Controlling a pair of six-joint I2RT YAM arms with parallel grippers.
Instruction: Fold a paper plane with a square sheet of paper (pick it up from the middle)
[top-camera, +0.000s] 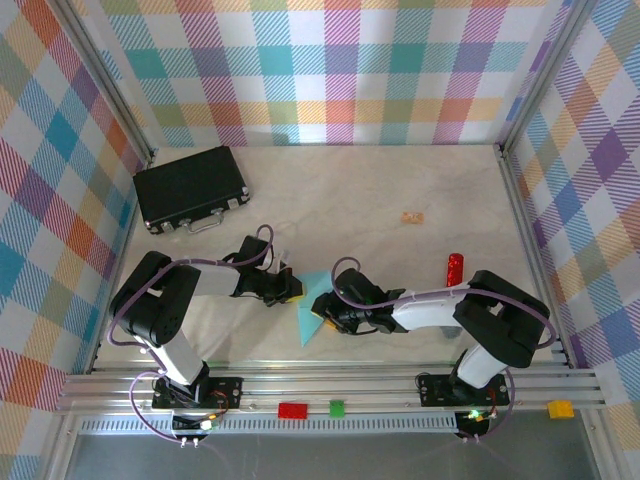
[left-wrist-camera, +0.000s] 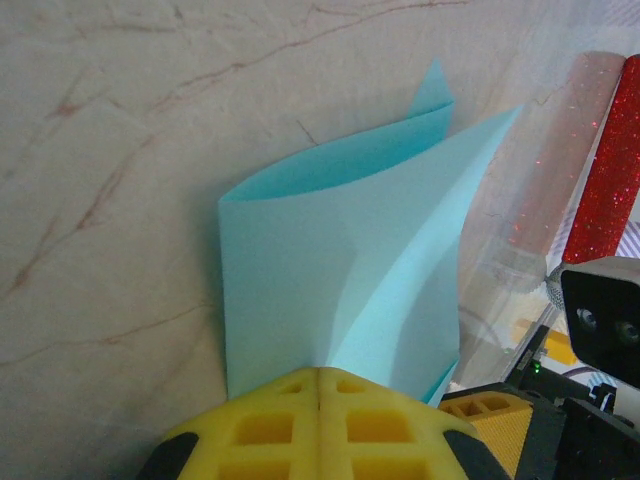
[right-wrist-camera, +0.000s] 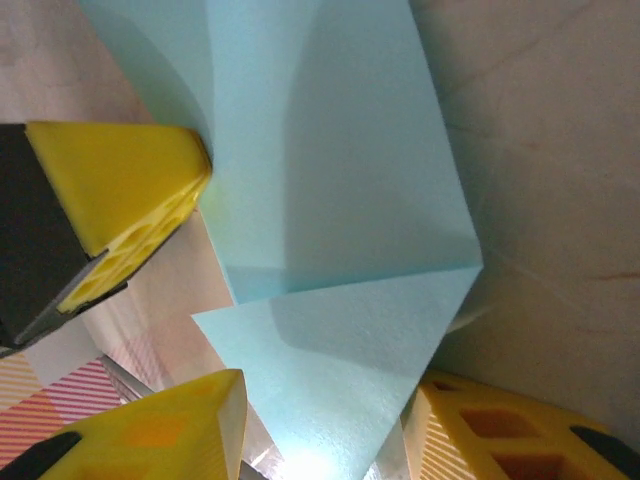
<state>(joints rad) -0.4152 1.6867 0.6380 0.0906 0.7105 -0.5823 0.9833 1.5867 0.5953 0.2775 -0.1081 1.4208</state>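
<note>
Light turquoise-blue square sheet of paper (top-camera: 308, 318) on a cream table (top-camera: 400, 180) veined in reddish brown.
The walls (top-camera: 350, 70) carry a pastel plaid of teal, purple, orange, yellow and pink. The case (top-camera: 190, 187) is black with silver trim, the microphone (top-camera: 455, 268) glittery red, the scrap (top-camera: 413, 216) tan. The left gripper (left-wrist-camera: 320, 385) and right gripper (right-wrist-camera: 325, 430) have yellow fingers.
</note>
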